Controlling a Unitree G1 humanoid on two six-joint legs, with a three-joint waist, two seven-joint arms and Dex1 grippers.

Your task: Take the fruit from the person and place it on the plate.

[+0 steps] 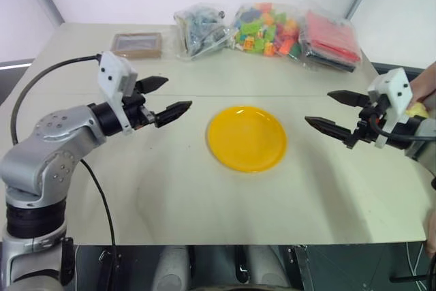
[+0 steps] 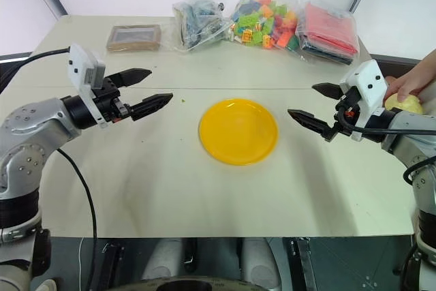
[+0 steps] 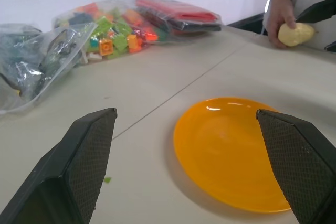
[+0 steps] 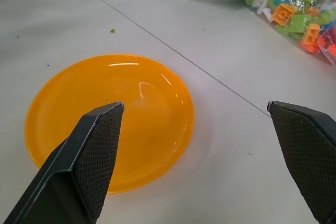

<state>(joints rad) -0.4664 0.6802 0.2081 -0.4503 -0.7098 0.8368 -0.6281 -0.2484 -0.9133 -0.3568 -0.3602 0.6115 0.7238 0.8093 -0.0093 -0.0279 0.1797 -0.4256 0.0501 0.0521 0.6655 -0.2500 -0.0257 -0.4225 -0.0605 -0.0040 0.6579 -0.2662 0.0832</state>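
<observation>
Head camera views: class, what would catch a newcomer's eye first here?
The yellow plate lies in the middle of the table, between the left gripper and the right gripper, both with jaws open. At the table's right edge a person's hand holds the fruit. Bagged blocks lie along the far side.

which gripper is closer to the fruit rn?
Right. The right gripper is open, just plate-side of the fruit in the person's hand; the left gripper is open across the plate.
</observation>
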